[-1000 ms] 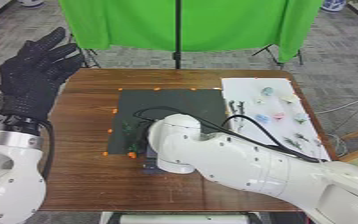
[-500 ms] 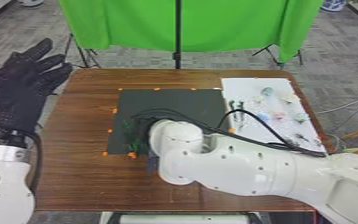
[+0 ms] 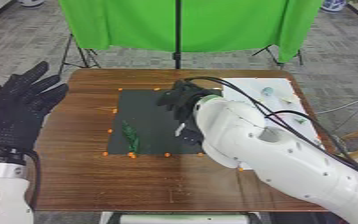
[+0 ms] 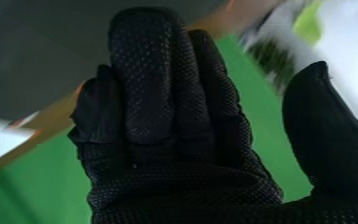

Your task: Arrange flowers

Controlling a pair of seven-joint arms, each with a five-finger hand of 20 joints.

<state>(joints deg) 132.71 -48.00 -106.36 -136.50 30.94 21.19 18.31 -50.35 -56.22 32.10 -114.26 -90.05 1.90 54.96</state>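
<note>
My right hand [image 3: 181,96] is over the upper right part of the dark mat [image 3: 153,107] in the head view, holding nothing that I can see. A green leafy stem [image 3: 130,137] lies on the mat's lower left part. Pale flowers [image 3: 267,91] lie on the white sheet [image 3: 238,85] at the right, partly hidden by my right arm. My left hand [image 3: 20,105] is raised beyond the table's left edge with its fingers extended. In the right wrist view my right hand [image 4: 171,120] has straight fingers, with the thumb apart.
Orange markers [image 3: 167,155] line the mat's edges on the brown table [image 3: 87,175]. Beyond the far edge hangs a green cloth [image 3: 131,30] with a dark pole [image 3: 177,40] in front.
My right hand has moved away from the mat's lower left, up and to the right, exposing the green stem. My left hand has come slightly lower.
</note>
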